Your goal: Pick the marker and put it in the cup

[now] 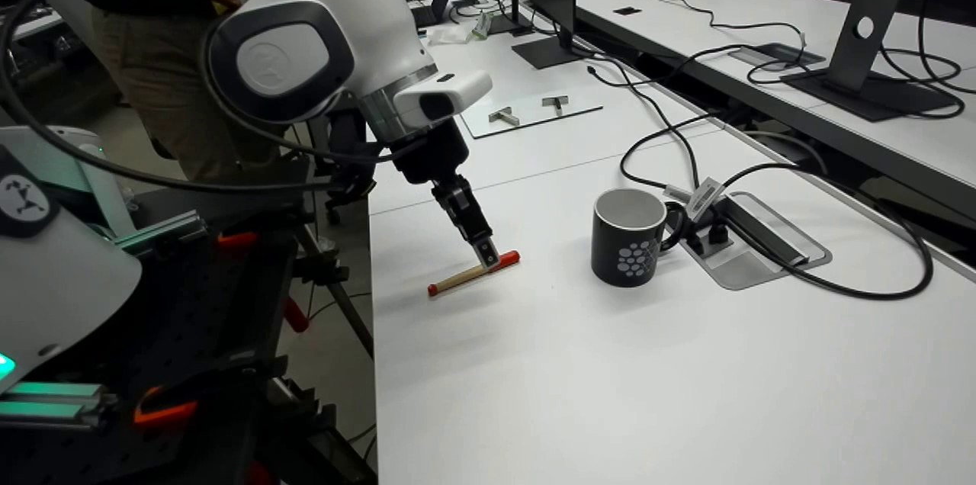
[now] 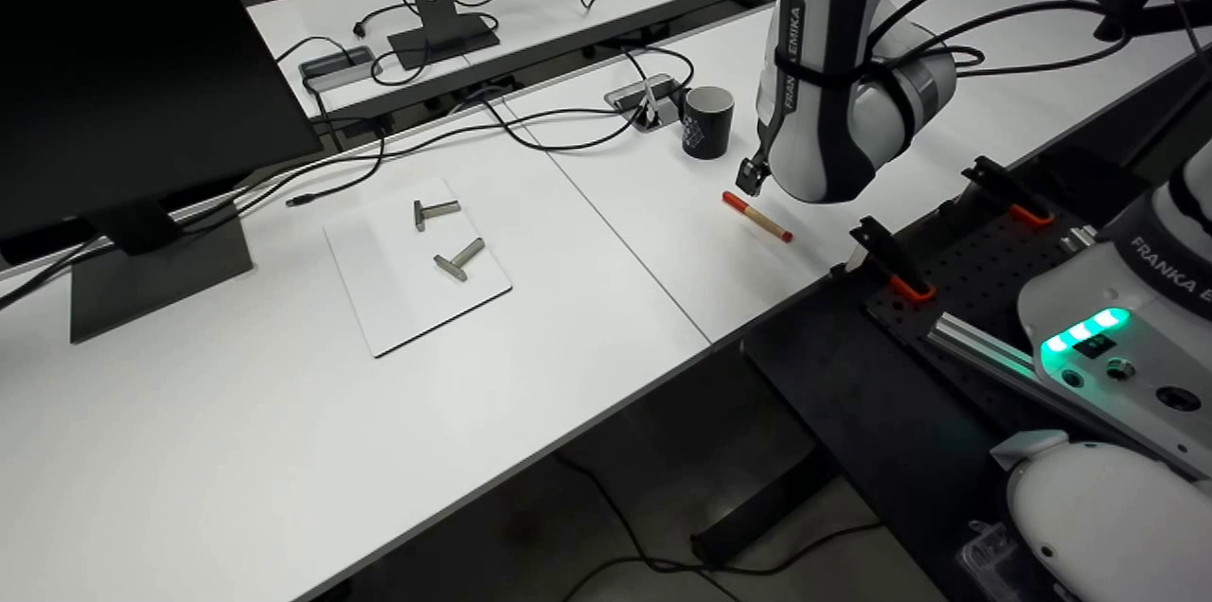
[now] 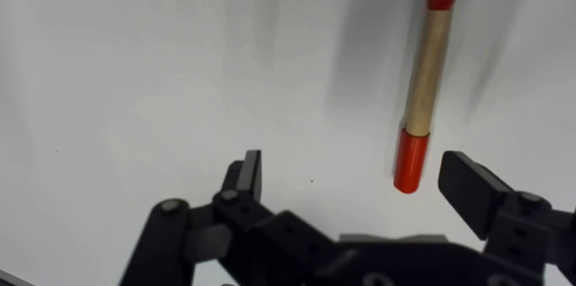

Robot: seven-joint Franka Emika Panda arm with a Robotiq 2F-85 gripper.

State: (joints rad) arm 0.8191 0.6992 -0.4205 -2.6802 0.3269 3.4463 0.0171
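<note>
The marker (image 1: 457, 279) is a tan stick with a red cap and a red tip. It lies flat on the table in both exterior views (image 2: 760, 219) and in the wrist view (image 3: 425, 79). My gripper (image 3: 353, 173) is open and empty, with its fingers wide apart. In the wrist view the red cap shows between the fingers, nearer the right one. In the exterior views my gripper (image 1: 486, 250) is just over the marker's capped end (image 2: 753, 176). The cup (image 1: 627, 245), a black mug with a white dot pattern, stands upright apart from the gripper (image 2: 707, 131).
A table socket box (image 1: 755, 237) with black cables is behind the cup's handle. A whiteboard panel (image 2: 379, 290) with two small T-shaped metal pieces lies farther along the table. A monitor (image 2: 142, 62) stands beyond it. The table's edge (image 1: 374, 363) is near the marker.
</note>
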